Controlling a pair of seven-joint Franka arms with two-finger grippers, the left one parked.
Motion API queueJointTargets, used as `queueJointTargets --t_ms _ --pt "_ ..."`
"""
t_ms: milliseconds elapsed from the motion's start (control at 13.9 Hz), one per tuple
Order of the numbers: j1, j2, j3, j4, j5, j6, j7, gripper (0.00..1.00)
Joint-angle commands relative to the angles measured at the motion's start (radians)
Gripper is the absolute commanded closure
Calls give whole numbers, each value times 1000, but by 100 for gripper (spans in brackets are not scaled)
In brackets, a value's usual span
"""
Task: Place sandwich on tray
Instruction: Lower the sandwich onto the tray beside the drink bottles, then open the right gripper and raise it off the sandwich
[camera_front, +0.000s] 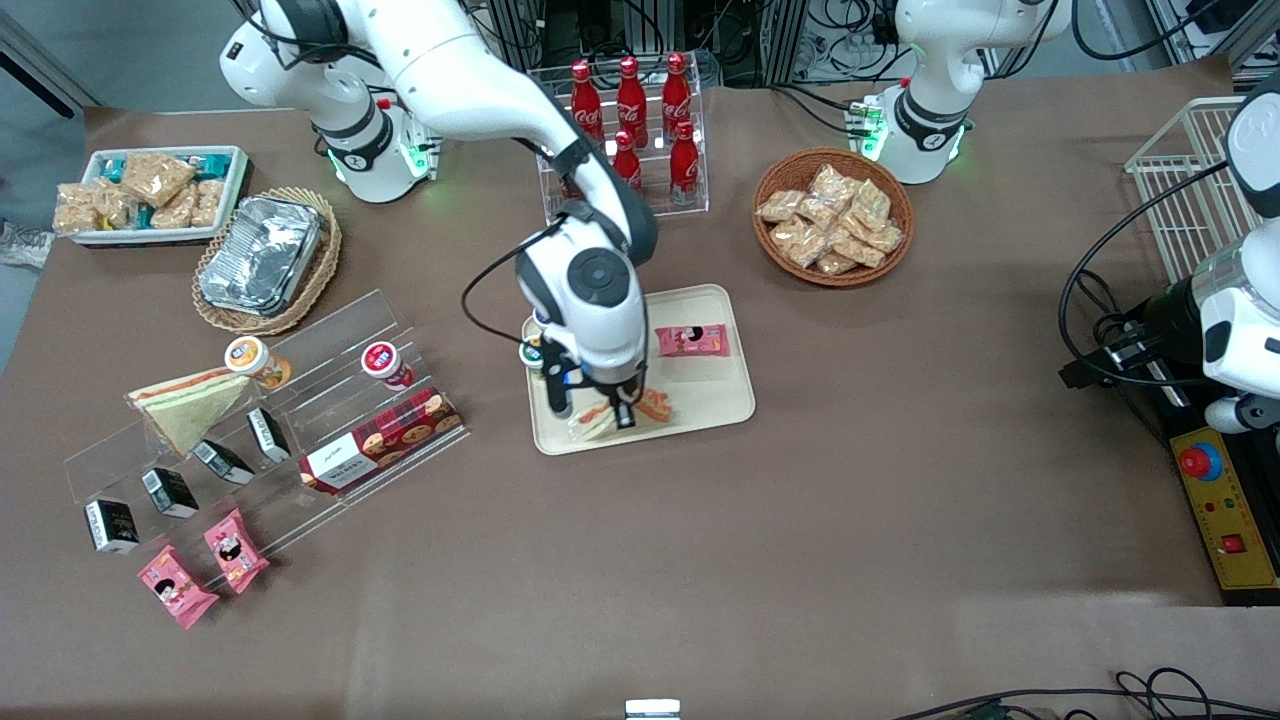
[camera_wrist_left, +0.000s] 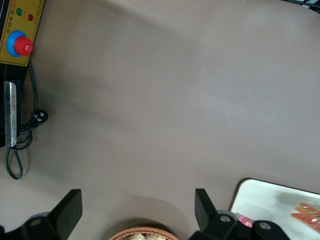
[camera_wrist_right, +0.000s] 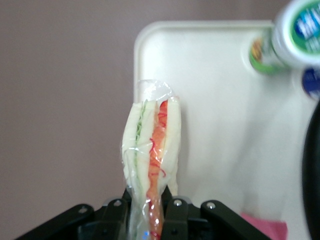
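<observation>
The sandwich (camera_wrist_right: 152, 145), a wrapped white-bread wedge with red-orange and green filling, is pinched between the fingers of my right gripper (camera_wrist_right: 146, 207). The gripper (camera_front: 612, 412) is shut on it, over the edge of the cream tray (camera_front: 705, 395) nearest the front camera. In the right wrist view the wedge appears on edge over the tray's rim (camera_wrist_right: 142, 60), near a rounded corner. In the front view the gripper hides only the middle of the sandwich (camera_front: 652, 406). I cannot tell whether it touches the tray. The left wrist view shows one corner of the tray (camera_wrist_left: 260, 192).
On the tray lie a pink snack packet (camera_front: 692, 341) and a small green-lidded cup (camera_front: 531, 354). A second wrapped wedge (camera_front: 190, 402) sits on the acrylic rack on the side away from the tray. A cola bottle rack (camera_front: 632, 120), a snack basket (camera_front: 832, 216) and a foil container (camera_front: 262, 254) stand farther back.
</observation>
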Motion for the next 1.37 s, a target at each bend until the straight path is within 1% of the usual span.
queueJointTargets --t_ms 0,144,288,504,576,647,791,1295 --pt "60 35 -14 14 7 20 43 100" --pt "85 43 -15 -22 4 51 49 100" --pt "89 46 -15 -69 -33 92 49 100" --pt "74 55 -15 -70 -34 92 44 100" --pt "72 54 -15 -69 -33 92 51 5" --pt "77 54 -17 -64 -42 92 48 0" --pt "74 47 -17 -58 -59 89 41 0" --pt "74 20 -17 -56 -59 82 35 0"
